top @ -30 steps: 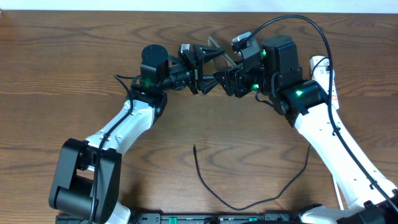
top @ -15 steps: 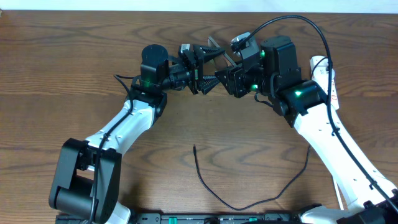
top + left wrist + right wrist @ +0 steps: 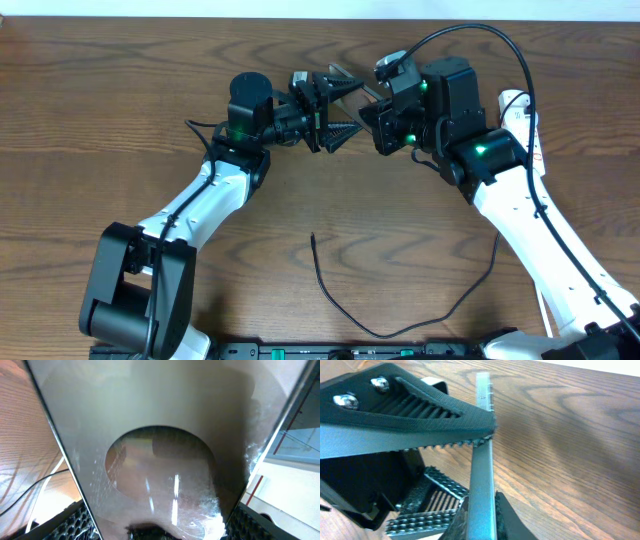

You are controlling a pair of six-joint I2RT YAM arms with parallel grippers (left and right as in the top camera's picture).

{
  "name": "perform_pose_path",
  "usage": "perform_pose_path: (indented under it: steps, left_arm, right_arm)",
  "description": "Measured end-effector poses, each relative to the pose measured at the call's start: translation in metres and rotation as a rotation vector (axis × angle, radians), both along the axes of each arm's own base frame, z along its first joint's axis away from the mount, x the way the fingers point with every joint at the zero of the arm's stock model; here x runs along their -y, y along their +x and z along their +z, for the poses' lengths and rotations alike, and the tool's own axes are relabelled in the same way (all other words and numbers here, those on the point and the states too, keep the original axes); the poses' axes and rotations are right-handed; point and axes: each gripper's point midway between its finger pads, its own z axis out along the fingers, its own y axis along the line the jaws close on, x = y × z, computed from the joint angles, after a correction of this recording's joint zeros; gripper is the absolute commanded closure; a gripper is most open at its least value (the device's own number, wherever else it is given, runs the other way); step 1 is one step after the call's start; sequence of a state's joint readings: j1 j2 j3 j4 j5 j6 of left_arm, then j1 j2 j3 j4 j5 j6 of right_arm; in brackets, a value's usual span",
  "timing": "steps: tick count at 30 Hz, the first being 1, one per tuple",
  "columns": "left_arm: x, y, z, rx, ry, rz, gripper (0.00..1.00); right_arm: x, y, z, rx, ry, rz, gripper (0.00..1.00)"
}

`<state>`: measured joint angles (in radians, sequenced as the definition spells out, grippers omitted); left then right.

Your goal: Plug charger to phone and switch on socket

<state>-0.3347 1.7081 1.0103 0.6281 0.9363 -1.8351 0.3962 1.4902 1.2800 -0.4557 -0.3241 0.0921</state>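
Brown wood-grain tabletop (image 3: 110,90) is stretching under both arms, and above its far middle the small dark glossy rectangular phone (image 3: 160,455) is hanging clear of the surface, shared between the two tools. The left tool (image 3: 350,106) is clamping the phone across its width. One toothed fingertip (image 3: 475,429) is biting on the upper long edge in the right wrist view, while the brownish reflective face is filling the left wrist view. The right tool (image 3: 378,108) is looking closed on the phone's flat faces at its near end, dark fingers hugging the thin slab on both sides. The long thin black charger (image 3: 321,280) is lying loose on the tabletop well apart from the phone, toward the arm bases, its small plug tip (image 3: 313,238) touching nothing. The white elongated socket (image 3: 514,102) is peeking out from behind the right arm, on the side away from the phone, mostly hidden. By my judgement the phone is behaving as a stiff, light, slippery slab, so gripping its edges near one end is suiting it. I cannot tell which end is carrying the port. The charger is likely limp and springy, so taking it just behind the plug tip is looking wisest.
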Motion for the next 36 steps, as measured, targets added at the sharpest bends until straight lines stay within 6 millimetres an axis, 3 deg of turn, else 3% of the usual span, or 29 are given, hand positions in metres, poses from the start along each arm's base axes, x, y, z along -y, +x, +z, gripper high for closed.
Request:
perform_pose_path:
  steps: [2,6,8,18,24,29,31,36]
  left_arm:
    - [0.000,0.000,0.000,-0.003,0.000,0.000,0.92]
    - [0.000,0.000,0.000,-0.002,0.000,0.000,0.27]
    - [0.000,0.000,0.000,-0.001,0.000,0.000,0.10]
    - [-0.008,-0.002,0.006,0.021,-0.017,-0.036,0.08]
    - [-0.020,-0.006,0.026,0.121,-0.053,-0.094,0.08]
    - [-0.033,-0.004,0.028,0.134,-0.057,-0.099,0.07]
    - [-0.043,0.002,0.030,0.152,-0.053,-0.075,0.08]
    - [-0.070,0.024,0.033,0.218,-0.030,0.037,0.08]
  right_arm:
    - [0.001,0.000,0.000,0.005,-0.008,0.000,0.99]
    - [0.001,0.001,0.000,0.006,-0.009,-0.002,0.99]
    - [0.001,0.001,0.000,0.006,-0.010,-0.002,0.99]
    - [0.015,0.012,-0.001,0.024,-0.038,-0.070,0.99]
    - [0.061,0.043,0.009,0.036,0.027,-0.272,0.99]
    - [0.094,0.054,0.013,-0.104,0.244,-0.464,0.99]
    - [0.091,0.058,0.022,-0.144,0.364,-0.476,0.99]
    - [0.053,0.054,0.061,-0.224,0.643,-0.358,0.99]
